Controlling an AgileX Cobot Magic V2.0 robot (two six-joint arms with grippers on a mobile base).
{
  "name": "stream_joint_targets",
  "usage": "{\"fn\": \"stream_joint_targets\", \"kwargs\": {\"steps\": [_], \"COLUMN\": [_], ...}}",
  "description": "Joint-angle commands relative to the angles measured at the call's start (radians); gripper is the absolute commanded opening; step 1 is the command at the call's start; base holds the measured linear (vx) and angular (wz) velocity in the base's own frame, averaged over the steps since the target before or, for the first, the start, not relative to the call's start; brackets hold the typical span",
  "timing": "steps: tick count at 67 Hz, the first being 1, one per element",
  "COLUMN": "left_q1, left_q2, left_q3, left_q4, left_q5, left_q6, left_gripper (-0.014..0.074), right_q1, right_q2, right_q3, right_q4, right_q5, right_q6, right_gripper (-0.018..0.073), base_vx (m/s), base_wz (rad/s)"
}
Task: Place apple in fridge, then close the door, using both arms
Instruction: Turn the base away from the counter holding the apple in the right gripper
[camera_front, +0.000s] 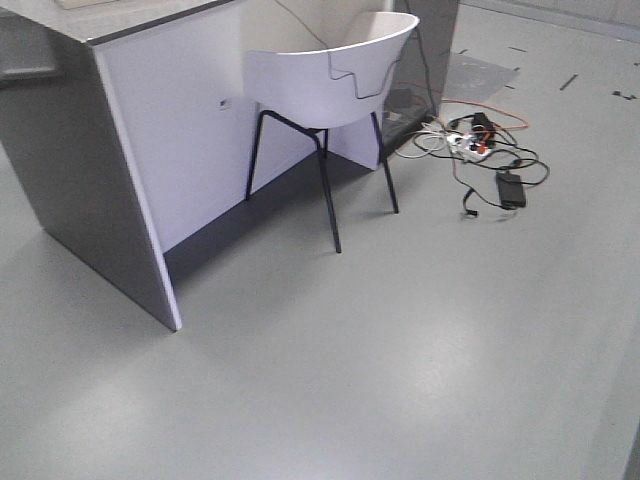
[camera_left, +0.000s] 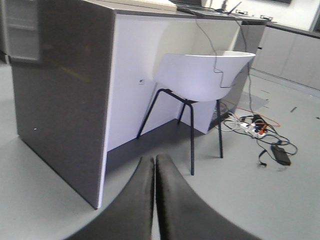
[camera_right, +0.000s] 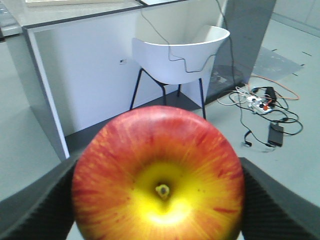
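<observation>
Floor (camera_front: 400, 380), plain grey, filled most of the front view. A desk (camera_front: 190, 150) stood on it with a white chair (camera_front: 330, 70) on black legs pushed against it. Beyond lay a tangle of cables (camera_front: 500, 165) around a power strip (camera_front: 468, 143). A small sticker (camera_front: 224, 103) sat on the desk's pale panel, too small to read.

From the left wrist, the left gripper (camera_left: 154, 200) was clenched. Its two black fingers (camera_left: 135, 205) were pressed together with nothing between them, above the floor in front of the desk and chair.

From the right wrist, the right gripper (camera_right: 159, 210) grasped the apple (camera_right: 159, 170). It sat squeezed between the ribbed pads (camera_right: 35, 210), its yellow hollow facing the lens, and it hid much of the floor. Only this view showed the apple, and only the wrist views showed the grippers.
</observation>
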Motion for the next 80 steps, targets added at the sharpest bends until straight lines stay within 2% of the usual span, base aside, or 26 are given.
{"fn": "stream_joint_targets", "kwargs": {"steps": [1, 33, 80], "left_q1": [0.001, 0.001, 0.001], "left_q2": [-0.016, -0.016, -0.016], "left_q3": [-0.019, -0.019, -0.019], "left_q4": [-0.003, -0.003, -0.003], "left_q5": [-0.073, -0.073, -0.073], "left_q6": [-0.003, -0.003, -0.003], "left_gripper": [-0.0007, -0.0007, -0.0007], "right_q1": [0.0, 0.0, 0.0], "right_q2": [-0.009, -0.009, -0.009], "right_q3": [-0.029, -0.029, -0.029], "right_q4": [0.014, 0.014, 0.014], "right_q5": [-0.084, -0.084, -0.084], "right_q6": [-0.005, -0.005, -0.005], "right_gripper": [0.0204, 0.0204, 0.0204], "base_vx": [0.0, 0.02, 0.08], "base_wz": [0.29, 0.35, 0.51]}}
